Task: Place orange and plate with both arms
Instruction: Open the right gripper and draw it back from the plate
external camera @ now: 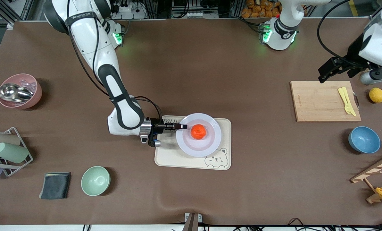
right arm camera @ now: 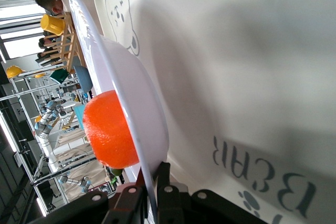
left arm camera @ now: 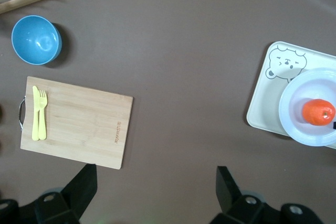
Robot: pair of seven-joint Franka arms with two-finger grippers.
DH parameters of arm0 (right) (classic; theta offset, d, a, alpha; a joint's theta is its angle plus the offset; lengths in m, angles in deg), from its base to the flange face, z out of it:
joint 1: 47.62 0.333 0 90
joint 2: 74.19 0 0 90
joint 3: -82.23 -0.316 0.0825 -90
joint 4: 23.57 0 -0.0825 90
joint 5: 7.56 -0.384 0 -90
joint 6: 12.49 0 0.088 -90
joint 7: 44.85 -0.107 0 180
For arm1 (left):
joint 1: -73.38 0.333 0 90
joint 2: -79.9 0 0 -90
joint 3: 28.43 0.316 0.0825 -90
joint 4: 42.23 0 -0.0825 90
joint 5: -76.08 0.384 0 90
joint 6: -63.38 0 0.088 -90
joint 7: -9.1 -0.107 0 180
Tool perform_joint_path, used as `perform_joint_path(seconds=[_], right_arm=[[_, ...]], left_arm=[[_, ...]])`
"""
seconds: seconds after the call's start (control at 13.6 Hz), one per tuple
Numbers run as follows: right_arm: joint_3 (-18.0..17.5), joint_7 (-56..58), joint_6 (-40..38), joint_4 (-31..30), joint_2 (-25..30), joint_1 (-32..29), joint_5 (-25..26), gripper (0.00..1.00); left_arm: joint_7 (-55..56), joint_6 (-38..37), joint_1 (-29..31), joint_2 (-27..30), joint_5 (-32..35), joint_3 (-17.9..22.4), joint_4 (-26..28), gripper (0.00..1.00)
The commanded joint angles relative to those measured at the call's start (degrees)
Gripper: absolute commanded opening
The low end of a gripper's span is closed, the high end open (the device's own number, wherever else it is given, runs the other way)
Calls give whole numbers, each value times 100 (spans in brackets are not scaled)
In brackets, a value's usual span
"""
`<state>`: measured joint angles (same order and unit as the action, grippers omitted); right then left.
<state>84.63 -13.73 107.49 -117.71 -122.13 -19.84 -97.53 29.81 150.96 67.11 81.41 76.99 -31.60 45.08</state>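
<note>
The pale plate point(external camera: 207, 144) is over the cream bear-print tray point(external camera: 168, 157) in the middle of the table. The orange point(external camera: 198, 131) sits in the plate's centre. My right gripper point(external camera: 181, 126) is shut on the plate's rim at the end toward the right arm. In the right wrist view the thin rim point(right arm camera: 136, 103) runs between the two fingers point(right arm camera: 153, 192), with the orange point(right arm camera: 107, 129) on the dish. My left gripper point(external camera: 330, 72) is open and empty, up over the table beside the cutting board; its view shows plate point(left arm camera: 299, 124) and orange point(left arm camera: 318, 112) farther off.
A wooden cutting board point(external camera: 319, 102) with a yellow fork and knife point(external camera: 347, 101), a lemon point(external camera: 377, 95), a blue bowl point(external camera: 364, 139) and a wooden rack point(external camera: 377, 173) are at the left arm's end. A green bowl point(external camera: 95, 180), dark cloth point(external camera: 55, 185), cup rack point(external camera: 5, 154) and pink bowl point(external camera: 19, 91) are at the right arm's end.
</note>
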Motion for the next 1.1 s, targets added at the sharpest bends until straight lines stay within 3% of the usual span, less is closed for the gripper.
perform_joint_path(seconds=[0.0,0.22,0.29,0.37,0.73,1.03], right_arm=[[-81,166,-62,256,-207,-115,59,0],[-73,201,-36,397,-303,-106,76,0],[-73,201,-27,449,-321,-115,102,40],[-73,201,-19,459,-339,-106,103,97],[-64,184,-53,503,-269,-167,129,100],[-64,210,-89,547,-216,-535,725,100]], left_arm=[[-41,-65,37,70,102,-17,-22,100],[-49,-65,230,34,50,-26,-4,100],[-58,-65,239,8,102,-26,-30,100],[-15,-74,240,-9,129,-26,-74,100],[-347,-74,257,-71,111,-17,-109,100],[-970,-74,564,-80,111,-17,-83,100]])
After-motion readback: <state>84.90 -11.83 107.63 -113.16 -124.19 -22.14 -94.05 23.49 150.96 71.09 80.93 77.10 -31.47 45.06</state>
